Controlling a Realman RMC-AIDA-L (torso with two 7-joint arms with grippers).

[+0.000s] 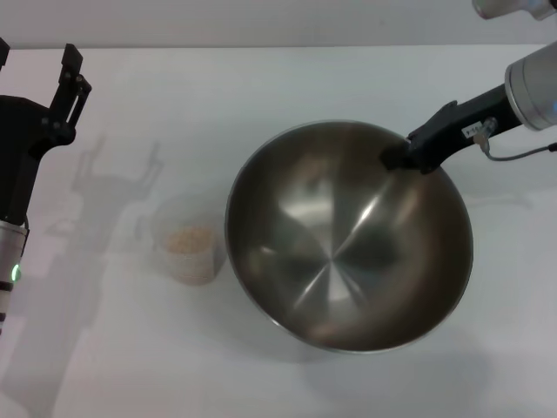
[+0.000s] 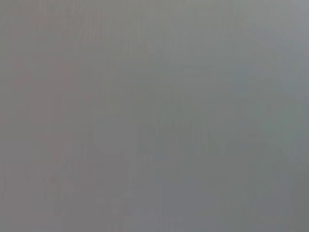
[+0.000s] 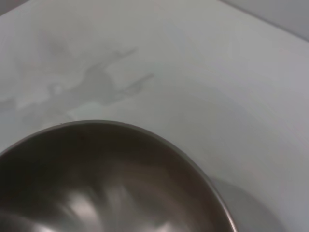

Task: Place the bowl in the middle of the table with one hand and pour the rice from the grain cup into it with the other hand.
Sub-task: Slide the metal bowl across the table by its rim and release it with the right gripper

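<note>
Bright, even light; glare streaks inside the bowl [image 1: 348, 235], soft gripper shadows on the table [image 1: 113, 174].

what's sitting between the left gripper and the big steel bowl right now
In the head view, the small translucent plastic grain cup holding rice stands between the black left gripper and the large stainless-steel bowl, close beside the bowl's rim.

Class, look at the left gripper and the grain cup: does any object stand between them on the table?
Nothing visible does. The left gripper hangs open above bare table, apart from the grain cup; the bowl sits beyond the cup.
</note>
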